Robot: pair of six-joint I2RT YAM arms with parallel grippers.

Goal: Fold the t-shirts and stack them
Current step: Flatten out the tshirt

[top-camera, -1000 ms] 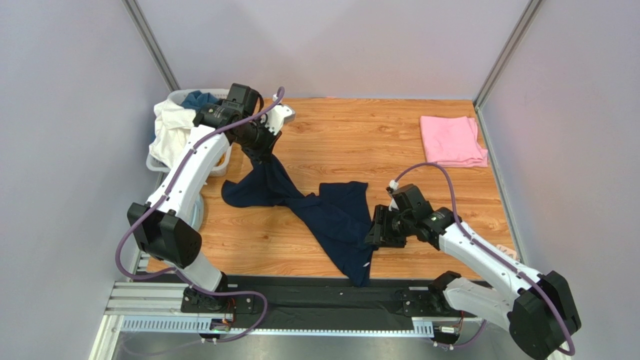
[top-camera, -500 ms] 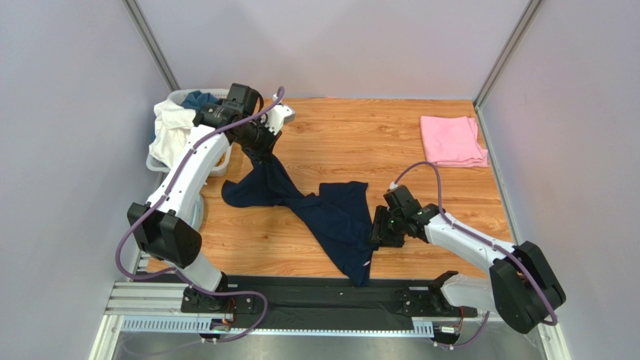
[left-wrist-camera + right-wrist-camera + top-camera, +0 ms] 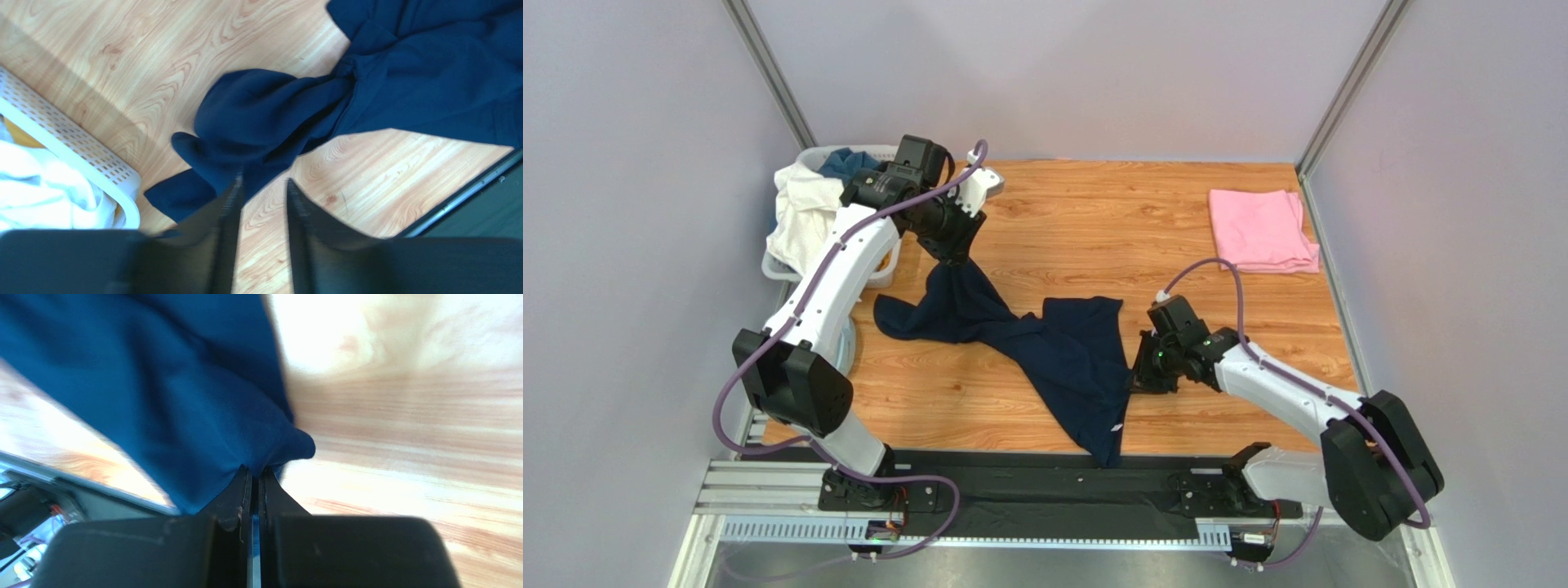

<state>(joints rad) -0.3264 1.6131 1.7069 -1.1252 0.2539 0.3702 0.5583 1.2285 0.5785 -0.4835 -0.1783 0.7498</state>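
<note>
Left wrist view is showing the white perforated laundry basket (image 3: 80, 156), taken here as the reference point, with pale cloth (image 3: 37, 184) lying inside it. The left jaws are standing spread, with bare wood of the tabletop (image 3: 123, 61) showing through the gap between the fingers (image 3: 228, 208). The navy t-shirt (image 3: 270, 116) is lying bunched on the tabletop just beside the basket. Its nearest fold is sitting just beyond the fingertips, and whether the tips are touching it cannot be told.

Top external view is showing the left arm (image 3: 836, 263) reaching past the basket's right side. The navy t-shirt is trailing away from the basket in a twisted band, then widening into a crumpled panel that is running toward the near edge of the tabletop. The right arm (image 3: 1271, 386) is meeting that panel on the side facing away from the basket.

Right wrist view is showing the right jaws pressed together, pinching a corner fold of the navy t-shirt, with cloth bulging just past the tips.

The pink t-shirt (image 3: 1259, 230) is lying folded and flat, well apart from the basket at the opposite side of the tabletop, and apart from both arms and the navy t-shirt
</note>
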